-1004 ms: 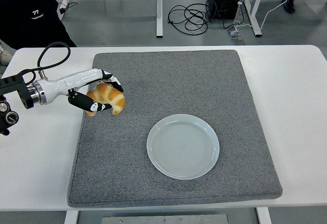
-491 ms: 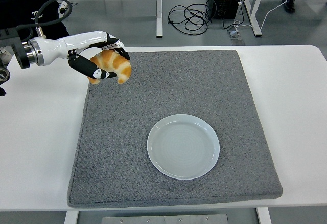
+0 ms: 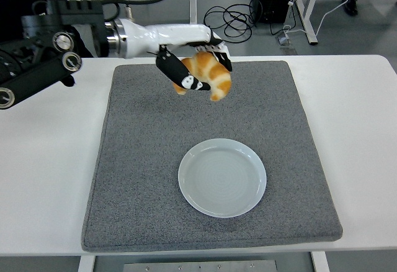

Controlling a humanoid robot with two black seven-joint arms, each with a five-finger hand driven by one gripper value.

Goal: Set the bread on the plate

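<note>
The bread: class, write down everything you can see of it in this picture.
The bread is a golden-brown croissant, curved, with paler tan bands across its crust. The left hand grips it, black fingers wrapped around its left side, one tapered end pointing down and right. It hangs in the air over the far part of the grey mat, touching only the hand, beyond the plate and not yet on it.

The tabletop (image 3: 46,179) is plain white. On it lies a mat (image 3: 155,179) of speckled mid-grey, flecked lighter and darker throughout. The plate (image 3: 222,177) is a pale, slightly bluish white, with faint concentric rings in its centre. The bread (image 3: 211,73) is golden orange-brown, with paler cream bands across its crust. The left hand (image 3: 193,61) is glossy white along its back, with black fingers carrying small white patches. The arm behind it is black with silver round fittings.
</note>
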